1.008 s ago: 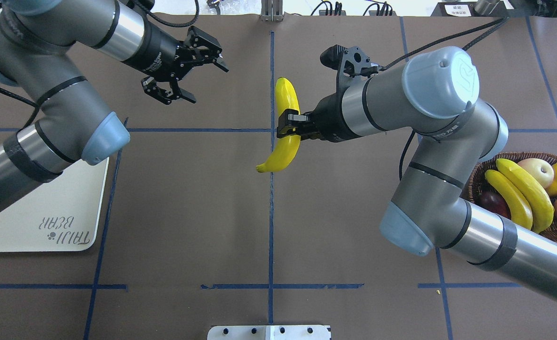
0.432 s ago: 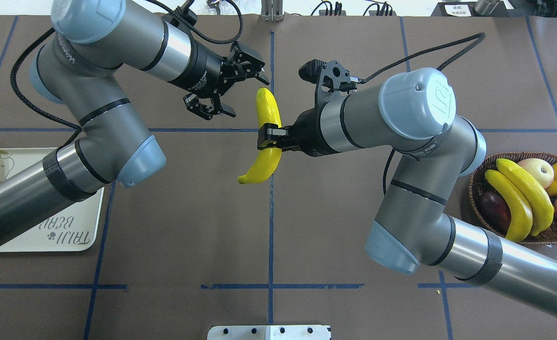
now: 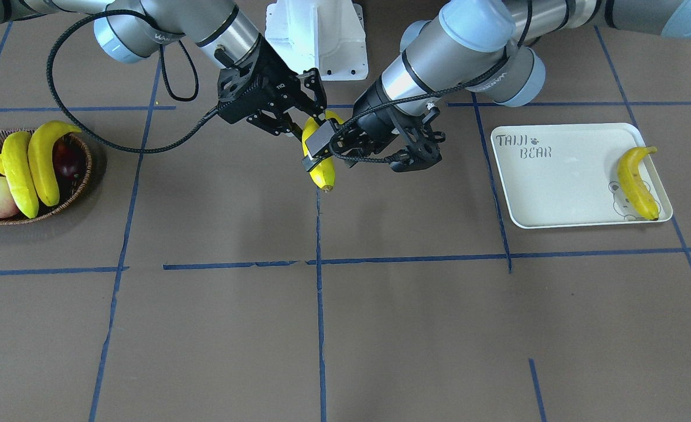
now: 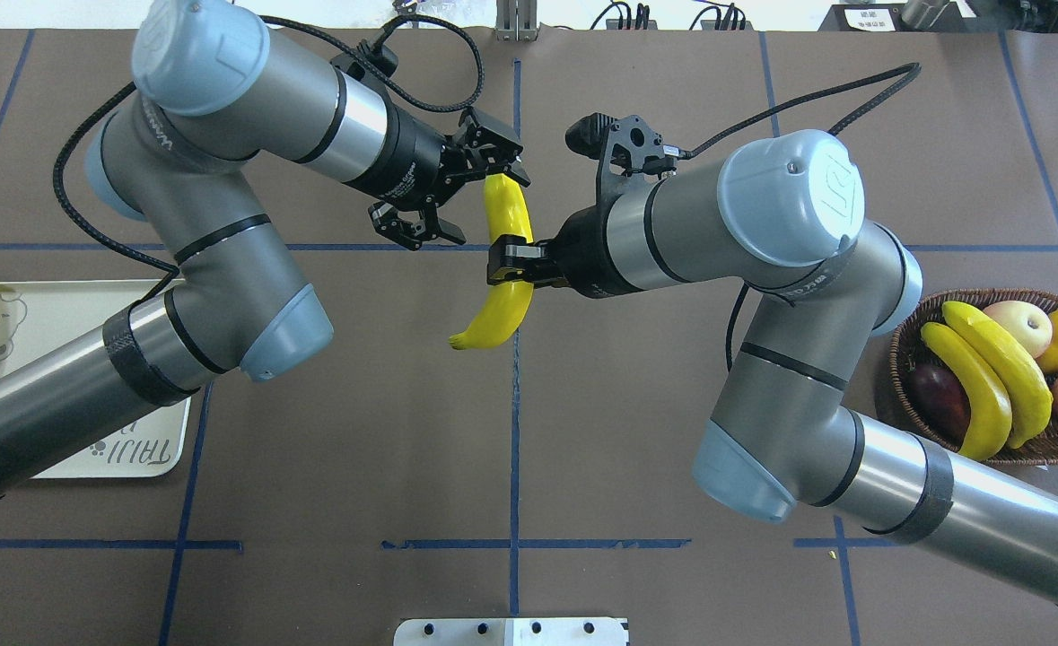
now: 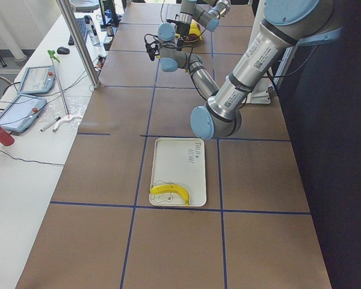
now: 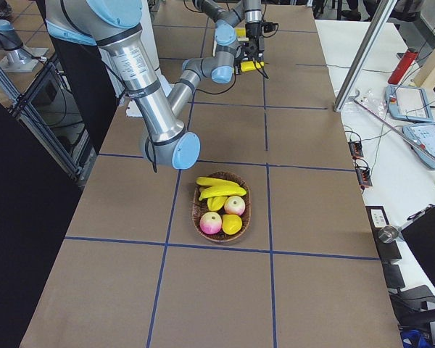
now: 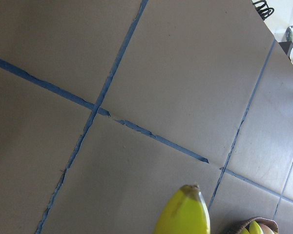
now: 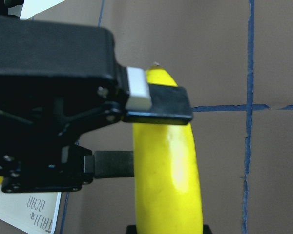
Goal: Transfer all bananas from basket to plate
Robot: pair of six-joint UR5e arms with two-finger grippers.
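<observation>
glossy smooth banana (image 4: 503, 307), woven wicker basket (image 3: 86, 167), matt brown table (image 4: 358, 404), smooth cream plate (image 3: 556, 187)

The left arm (image 4: 214, 260) and right arm (image 4: 789, 359) are grey tubes with pale blue joint caps (image 4: 196, 43) and silver-and-black bands (image 4: 143, 359). Braided black cables (image 4: 439, 49) loop to the black left tool (image 4: 489, 210) and right tool (image 4: 503, 265).

The overhead camera looks forward and down on the brown paper-covered desk (image 4: 358, 449), with the pale cream rectangular tray printed "TAIJI BEAR" (image 4: 71, 309) at its left edge. The front-facing camera looks steeply down from the opposite side, so the tray lies on its right. The left-end camera stands nearest the tray and the right-end camera farthest from it. Both wrist cameras are close up, and the right one catches the tray's corner.
</observation>
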